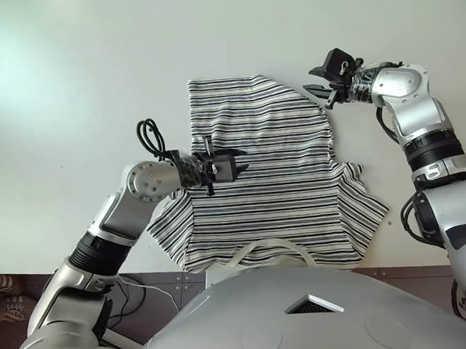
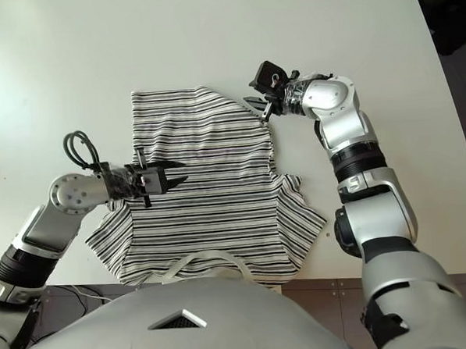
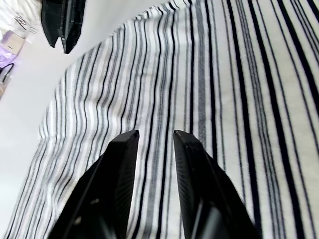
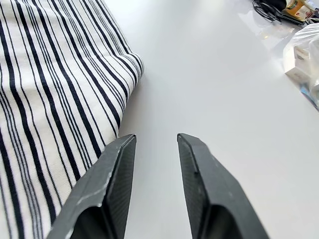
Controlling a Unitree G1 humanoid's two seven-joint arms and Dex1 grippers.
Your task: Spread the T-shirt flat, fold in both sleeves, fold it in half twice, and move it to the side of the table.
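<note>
A black-and-white striped T-shirt (image 1: 271,165) lies on the white table (image 1: 71,73), collar toward the near edge, with its two sleeves (image 1: 364,207) sticking out at the near corners. My left gripper (image 1: 240,165) hovers over the shirt's left-middle part, open by a narrow gap, with striped cloth (image 3: 224,74) under it and nothing between the fingers. My right gripper (image 1: 316,90) is at the shirt's far right corner, open, its tips (image 4: 156,135) over bare table just beside the hem edge (image 4: 130,64).
The wide white tabletop extends far and left of the shirt. A clear plastic bag (image 4: 299,55) and cables (image 4: 271,7) lie farther off on the table in the right wrist view. The table's near edge runs just below the collar (image 1: 272,247).
</note>
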